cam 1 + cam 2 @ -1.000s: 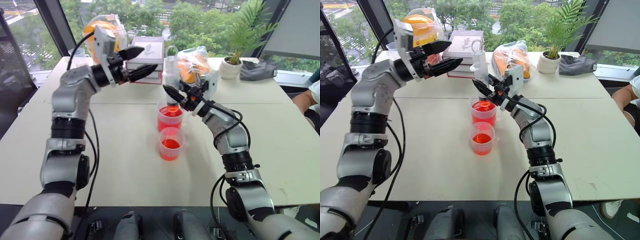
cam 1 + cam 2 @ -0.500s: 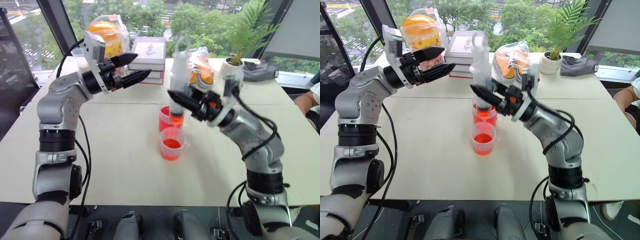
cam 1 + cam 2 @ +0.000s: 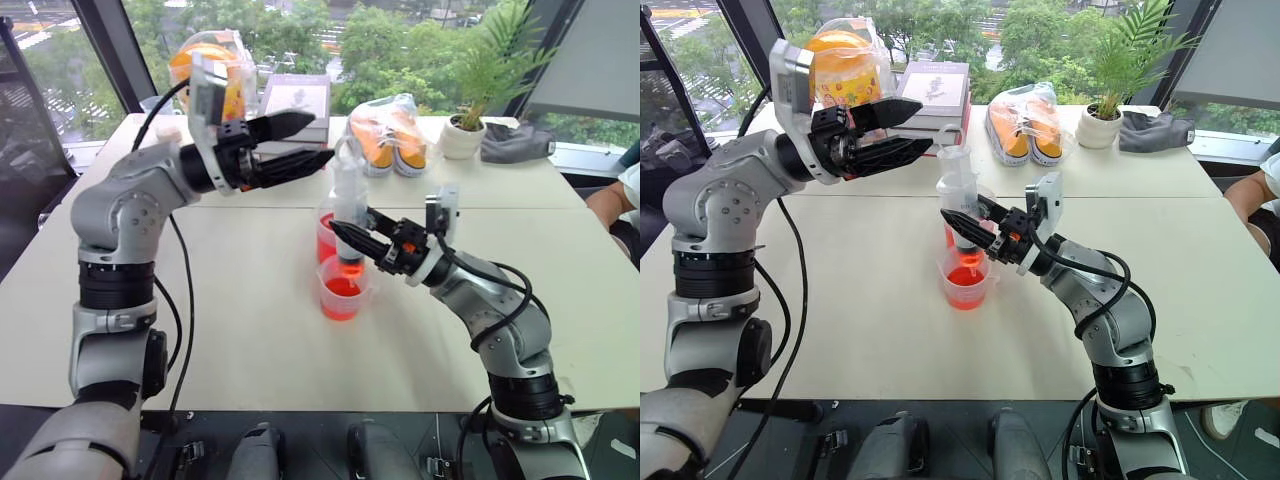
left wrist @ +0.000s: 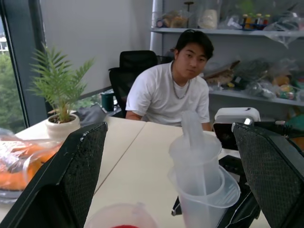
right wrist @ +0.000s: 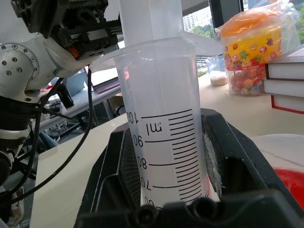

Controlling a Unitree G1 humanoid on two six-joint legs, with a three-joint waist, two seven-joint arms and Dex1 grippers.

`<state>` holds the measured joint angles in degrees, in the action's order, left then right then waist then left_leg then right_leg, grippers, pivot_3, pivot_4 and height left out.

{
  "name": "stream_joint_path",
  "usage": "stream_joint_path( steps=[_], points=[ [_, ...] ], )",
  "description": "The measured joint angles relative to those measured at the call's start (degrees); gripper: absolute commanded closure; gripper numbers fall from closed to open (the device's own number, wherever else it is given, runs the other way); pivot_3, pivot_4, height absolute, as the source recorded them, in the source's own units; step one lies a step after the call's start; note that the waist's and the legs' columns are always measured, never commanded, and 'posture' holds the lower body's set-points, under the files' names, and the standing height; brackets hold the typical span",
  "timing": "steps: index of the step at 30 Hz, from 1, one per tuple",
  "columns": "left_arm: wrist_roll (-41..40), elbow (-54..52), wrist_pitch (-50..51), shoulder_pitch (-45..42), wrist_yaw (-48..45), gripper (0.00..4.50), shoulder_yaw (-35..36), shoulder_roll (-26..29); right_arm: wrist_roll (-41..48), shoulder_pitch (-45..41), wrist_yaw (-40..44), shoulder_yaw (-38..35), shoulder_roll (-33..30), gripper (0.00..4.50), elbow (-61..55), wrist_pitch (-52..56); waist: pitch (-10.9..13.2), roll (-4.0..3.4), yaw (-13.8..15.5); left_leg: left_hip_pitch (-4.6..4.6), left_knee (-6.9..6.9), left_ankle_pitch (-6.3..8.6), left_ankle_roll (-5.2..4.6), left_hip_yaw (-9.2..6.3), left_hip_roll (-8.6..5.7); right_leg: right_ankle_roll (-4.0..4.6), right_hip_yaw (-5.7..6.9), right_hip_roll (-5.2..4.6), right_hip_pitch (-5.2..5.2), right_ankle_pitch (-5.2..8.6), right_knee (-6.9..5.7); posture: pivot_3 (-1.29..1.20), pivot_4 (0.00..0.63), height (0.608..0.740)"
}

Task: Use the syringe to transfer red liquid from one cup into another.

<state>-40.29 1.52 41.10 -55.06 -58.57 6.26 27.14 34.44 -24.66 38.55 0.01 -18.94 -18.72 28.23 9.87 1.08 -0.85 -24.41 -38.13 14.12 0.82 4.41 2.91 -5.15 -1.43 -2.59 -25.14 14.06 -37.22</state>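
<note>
I hold the syringe [image 3: 347, 196] upright, my right gripper [image 3: 347, 241] shut on its clear barrel [image 5: 161, 123]. Its orange-red tip sits at the rim of the near cup [image 3: 340, 291], which holds red liquid [image 3: 341, 288]. Just behind stands a second clear cup [image 3: 324, 236], also with red liquid in it. My left gripper [image 3: 322, 136] is open, level and pointing right, above and to the left of the plunger top [image 4: 194, 152]. Nothing lies between its fingers [image 4: 71, 175].
Along the table's far edge stand a bagged candy jar [image 3: 205, 70], stacked books [image 3: 295, 100], a bag with orange shoes [image 3: 390, 130], a potted plant [image 3: 465, 130] and a grey cloth [image 3: 515, 140]. A person [image 4: 175, 90] sits at the table's right side.
My right gripper has brought the syringe back from the far cup to the near cup. The left gripper has shifted right, closer to the plunger top, still open.
</note>
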Motion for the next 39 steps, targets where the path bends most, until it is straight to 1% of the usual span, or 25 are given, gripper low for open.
stream_joint_path(
  steps=[5,8,9,10,13,14,15,25,39],
  points=[
    [0.67,0.82,-0.73,-0.18,0.08,0.17,-2.85,-2.61,-0.49,-0.01,-0.04,0.74,0.26,3.03,0.03,-0.02,0.0,0.0,0.04,-0.01,-0.01,0.0,0.0,0.0,0.0,0.0,0.0,0.0,0.0,0.0,0.0,0.0,0.15,0.74],
    [1.32,2.63,-1.8,-0.81,0.13,0.96,-3.33,-3.96,-0.55,-0.01,-0.05,0.77,0.25,3.03,0.03,-0.02,0.0,0.0,-0.07,0.0,-0.01,0.0,0.0,-0.01,0.0,0.0,0.0,0.02,-0.01,0.0,0.0,0.0,0.15,0.74],
    [1.51,2.9,-2.02,-0.98,0.13,1.48,-3.33,-4.15,-0.55,-0.01,-0.05,0.79,0.25,3.03,0.03,-0.02,0.0,0.0,-0.09,0.0,-0.01,0.0,0.0,-0.01,0.0,0.0,0.0,0.02,-0.01,0.0,0.0,0.0,0.15,0.74],
    [1.56,2.92,-2.14,-1.07,0.04,1.89,-3.33,-4.28,-0.59,-0.01,-0.1,0.8,0.24,3.03,0.03,-0.02,0.0,0.0,-0.1,0.0,-0.01,0.0,0.0,-0.02,0.0,0.0,0.0,0.02,-0.01,0.0,0.0,0.0,0.15,0.74],
    [1.55,2.97,-2.6,-1.46,0.06,3.44,-3.3,-4.67,-0.66,-0.01,-0.23,0.96,0.2,3.03,0.05,0.0,0.0,0.0,-0.01,-0.01,-0.01,0.0,0.0,-0.02,0.0,0.0,0.0,0.02,-0.01,0.0,0.0,0.0,0.15,0.74],
    [1.46,2.99,-2.6,-1.51,-0.02,3.86,-3.31,-4.7,-0.66,-0.01,-0.26,0.98,0.19,3.03,0.05,0.01,0.0,0.0,-0.01,-0.01,-0.01,0.0,0.0,-0.02,0.0,0.0,0.0,0.02,-0.01,0.0,0.01,0.0,0.15,0.74],
    [1.22,3.0,-2.45,-1.51,-0.17,4.41,-3.31,-4.84,-0.71,-0.02,-0.48,0.9,0.17,3.03,0.06,0.0,0.0,0.0,0.03,-0.01,-0.01,0.0,0.0,-0.02,0.0,0.0,0.0,0.01,0.0,0.0,0.01,0.0,0.15,0.74],
    [0.77,1.13,-1.53,-0.12,-1.03,4.46,-3.42,-4.47,-0.26,-0.35,-0.37,0.94,-0.55,3.03,-0.3,1.98,0.0,0.0,-0.01,-0.01,-0.01,0.0,0.0,-0.02,0.0,0.0,0.0,0.01,0.0,0.0,0.0,0.0,0.15,0.74],
    [1.77,-2.95,-2.04,4.33,-0.02,4.46,-3.67,-4.23,2.59,-4.41,-1.28,0.93,-1.49,3.03,-0.36,8.12,0.0,0.0,0.0,-0.01,-0.01,0.0,0.0,-0.02,0.0,0.0,0.0,0.0,0.0,0.0,0.0,0.0,0.15,0.74]
  ],
)
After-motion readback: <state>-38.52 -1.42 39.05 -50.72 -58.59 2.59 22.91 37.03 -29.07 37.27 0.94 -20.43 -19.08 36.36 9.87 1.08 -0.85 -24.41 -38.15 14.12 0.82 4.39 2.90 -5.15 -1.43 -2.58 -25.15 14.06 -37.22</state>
